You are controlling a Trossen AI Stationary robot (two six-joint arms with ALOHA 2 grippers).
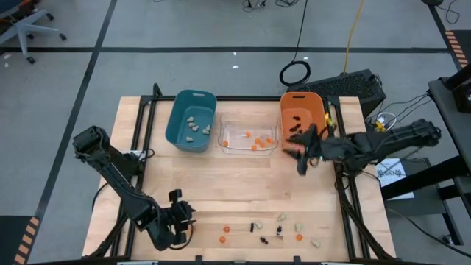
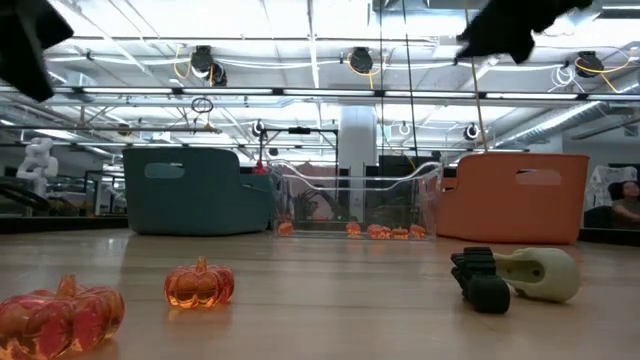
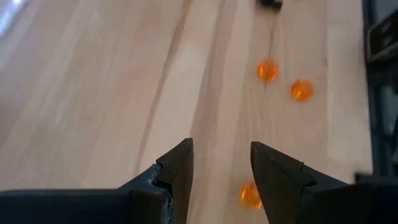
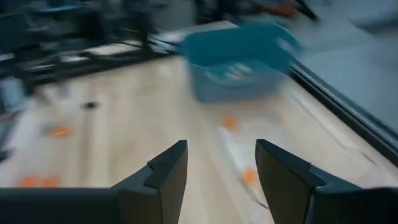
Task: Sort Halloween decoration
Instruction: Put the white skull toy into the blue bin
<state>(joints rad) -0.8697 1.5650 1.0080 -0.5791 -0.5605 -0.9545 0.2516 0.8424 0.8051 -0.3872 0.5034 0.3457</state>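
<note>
**Three bins at the back, trinkets strewn along the front edge**

The work surface is a pale wooden table with a black frame, standing on a grey floor marked with dark tape lines. In the high view a teal bin, a clear bin and an orange bin sit in a row across the upper middle of the frame. Pale lumps lie in the teal bin, small orange pumpkins in the clear one, and black pieces in the orange one. More Halloween decoration is scattered along the bottom centre of that frame: orange, black and pale bits, well apart from the bins.

From table height, two translucent orange pumpkins sit at lower left, and a pale skull touches a black trinket at lower right. Behind the bins stretches a room with ceiling lights, pipes and cable reels.

The left gripper is at the lower left of the high view, its fingers parted and holding nothing, well above the wood near three orange pumpkins. The right gripper is at centre right, just in front of the orange bin, its fingers apart and empty.

No writing is readable anywhere.
</note>
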